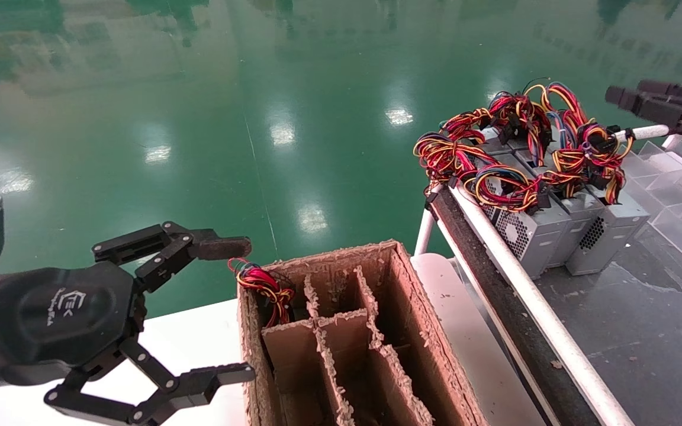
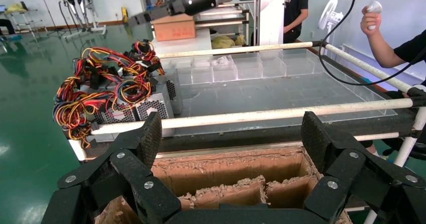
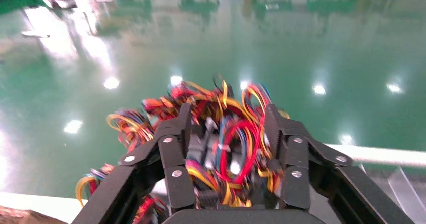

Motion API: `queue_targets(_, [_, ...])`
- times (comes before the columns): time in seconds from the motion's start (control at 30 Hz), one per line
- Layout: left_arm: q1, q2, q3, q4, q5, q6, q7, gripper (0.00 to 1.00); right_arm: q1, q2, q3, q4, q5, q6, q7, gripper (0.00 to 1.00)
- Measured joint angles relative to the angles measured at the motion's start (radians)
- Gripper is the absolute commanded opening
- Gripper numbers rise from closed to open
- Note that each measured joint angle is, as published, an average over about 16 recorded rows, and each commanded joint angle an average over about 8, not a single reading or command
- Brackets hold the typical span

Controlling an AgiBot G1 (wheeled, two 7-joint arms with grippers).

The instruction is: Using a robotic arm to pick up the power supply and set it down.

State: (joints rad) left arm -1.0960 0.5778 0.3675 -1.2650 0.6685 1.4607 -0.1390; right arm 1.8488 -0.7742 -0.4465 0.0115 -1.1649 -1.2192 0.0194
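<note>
Head view looks forward and down over the carton (image 1: 347, 331) near and the supplies (image 1: 554, 225) far right. Left wrist view faces right across the carton (image 2: 226, 176) toward the supplies (image 2: 145, 103). Right wrist view sits close above their wires (image 3: 221, 133), facing the floor (image 3: 301, 43).

Left gripper (image 1: 222, 310) low at the near left, fingers spread wide, nothing between them. Right gripper (image 3: 226, 133) extended at far right — jaws parted, empty.
</note>
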Motion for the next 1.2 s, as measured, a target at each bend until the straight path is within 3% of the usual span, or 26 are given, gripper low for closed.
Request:
queue_targets(0.5, [0.000,0.000,0.000,0.000,0.000,0.000,0.000,1.00,-0.038,0.059,0.077,0.077,0.124,-0.197,0.021,1.00])
queue_targets(1.2, [0.000,0.000,0.000,0.001,0.000,0.000,0.000,1.00,-0.297,0.098,0.112,0.500,0.237,-0.233,0.073,1.00])
